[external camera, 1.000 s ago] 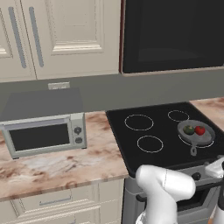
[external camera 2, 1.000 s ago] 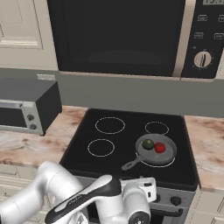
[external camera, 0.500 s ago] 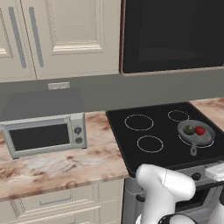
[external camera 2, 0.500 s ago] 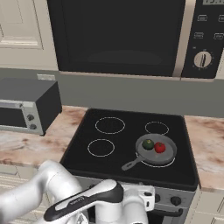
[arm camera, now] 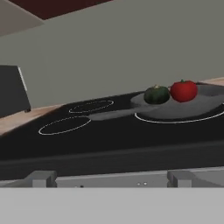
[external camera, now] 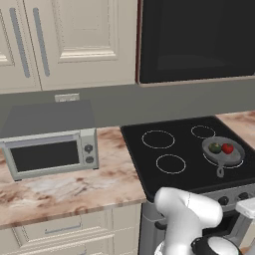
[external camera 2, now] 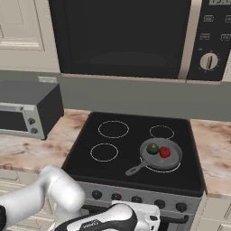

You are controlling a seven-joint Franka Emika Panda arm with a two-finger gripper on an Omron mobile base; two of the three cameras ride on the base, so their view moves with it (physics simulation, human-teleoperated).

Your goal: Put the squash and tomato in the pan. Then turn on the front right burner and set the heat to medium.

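Squash (external camera 2: 153, 148) and tomato (external camera 2: 165, 152) sit touching in pan (external camera 2: 173, 159) on front right burner (external camera 2: 159, 169). Claw (arm camera: 109, 186) spread, holding nothing, low before the stove front.

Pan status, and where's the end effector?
Squash and tomato both in pan, front right burner. End effector open, low at the stove front, facing the knobs. Nothing in the way.

We see a black stovetop (external camera 2: 135, 158) ahead of the jaws, carrying the pan (external camera 2: 161, 155); a toaster oven (external camera 2: 28, 108) sits on the marble surface (external camera: 74, 187) beside it.
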